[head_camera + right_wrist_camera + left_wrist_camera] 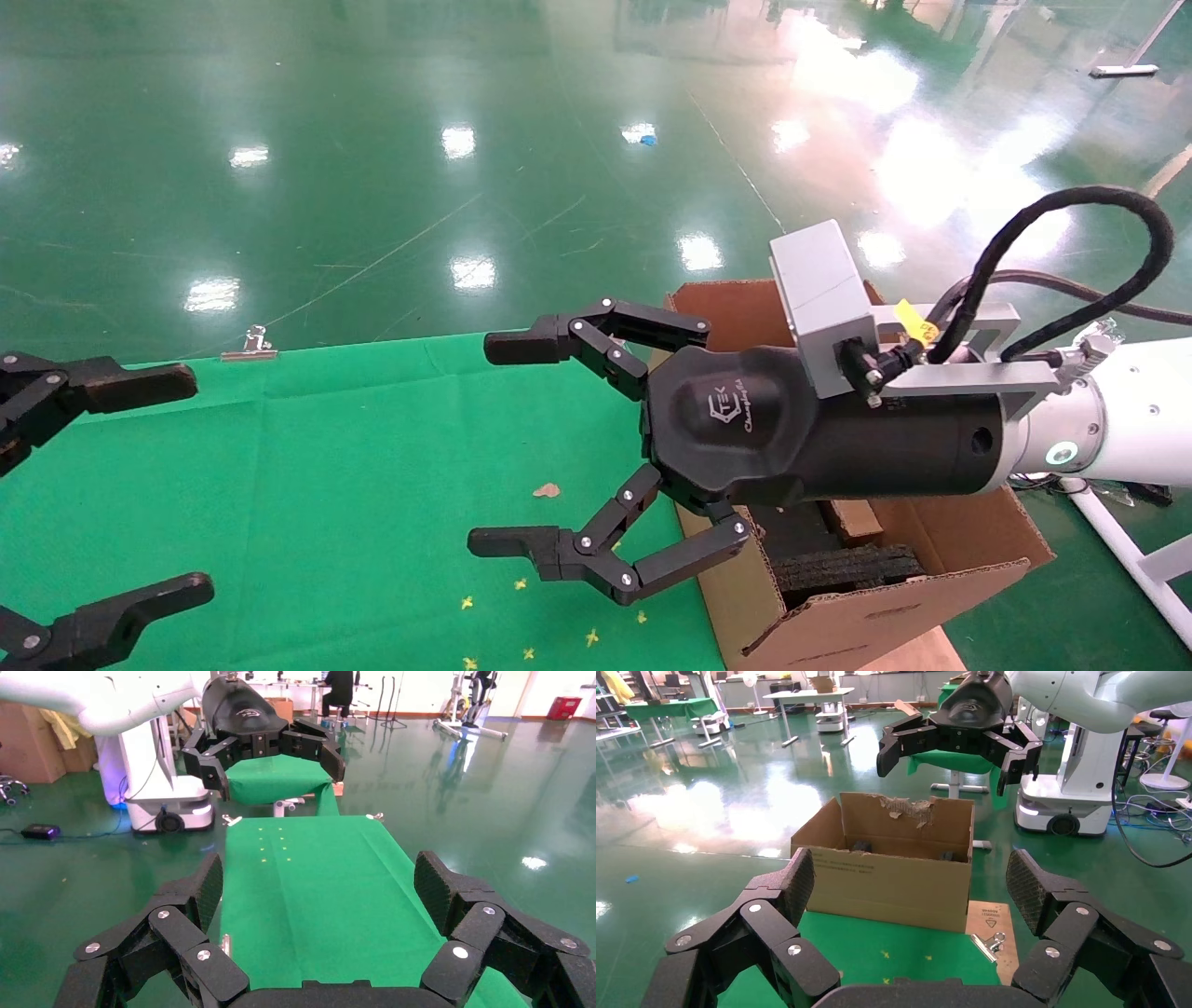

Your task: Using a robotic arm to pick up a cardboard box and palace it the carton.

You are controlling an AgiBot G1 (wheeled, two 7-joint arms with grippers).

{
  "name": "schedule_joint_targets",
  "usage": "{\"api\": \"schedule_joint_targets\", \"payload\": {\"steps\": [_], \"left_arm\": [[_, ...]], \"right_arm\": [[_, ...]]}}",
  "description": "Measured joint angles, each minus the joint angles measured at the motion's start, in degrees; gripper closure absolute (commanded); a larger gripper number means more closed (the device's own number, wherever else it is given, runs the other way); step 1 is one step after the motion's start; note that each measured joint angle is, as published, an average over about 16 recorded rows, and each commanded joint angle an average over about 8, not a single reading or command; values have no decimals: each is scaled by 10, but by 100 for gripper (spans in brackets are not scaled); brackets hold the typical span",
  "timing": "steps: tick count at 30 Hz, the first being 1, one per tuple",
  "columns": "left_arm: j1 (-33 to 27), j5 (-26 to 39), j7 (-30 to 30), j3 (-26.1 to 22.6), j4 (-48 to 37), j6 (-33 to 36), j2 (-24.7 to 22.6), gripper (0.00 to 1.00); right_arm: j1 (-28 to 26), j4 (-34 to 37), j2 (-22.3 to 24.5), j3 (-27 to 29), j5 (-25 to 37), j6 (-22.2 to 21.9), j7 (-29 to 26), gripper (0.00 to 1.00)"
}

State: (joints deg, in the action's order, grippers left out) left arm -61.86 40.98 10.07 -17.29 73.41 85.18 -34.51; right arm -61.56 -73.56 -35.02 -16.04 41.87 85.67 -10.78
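The carton (941, 550) stands on the right end of the green table, its ragged flaps up and black foam (847, 567) inside; the left wrist view shows it (891, 878) straight ahead. The robotic arm reaches over the carton, and its right gripper (498, 445) hangs open and empty over the table's right edge, also visible above the carton (951, 766). My left gripper (163, 489) waits open and empty at the table's left end. The cardboard box is in view. A brown piece (849, 522) lies inside the carton under the wrist; I cannot tell what it is.
A green cloth (354, 466) covers the table, with small yellow marks (521, 615) near the front. Binder clips (250, 347) (988, 941) hold the cloth. A bare wooden corner (989, 920) shows beside the carton. Glossy green floor lies beyond.
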Motion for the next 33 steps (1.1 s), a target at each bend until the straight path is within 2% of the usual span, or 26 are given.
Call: {"api": "schedule_joint_targets", "payload": {"steps": [33], "left_arm": [[0,0,0,0,0,0,0,0]], "right_arm": [[-1,1,0,-1,0,0,0,0]]}}
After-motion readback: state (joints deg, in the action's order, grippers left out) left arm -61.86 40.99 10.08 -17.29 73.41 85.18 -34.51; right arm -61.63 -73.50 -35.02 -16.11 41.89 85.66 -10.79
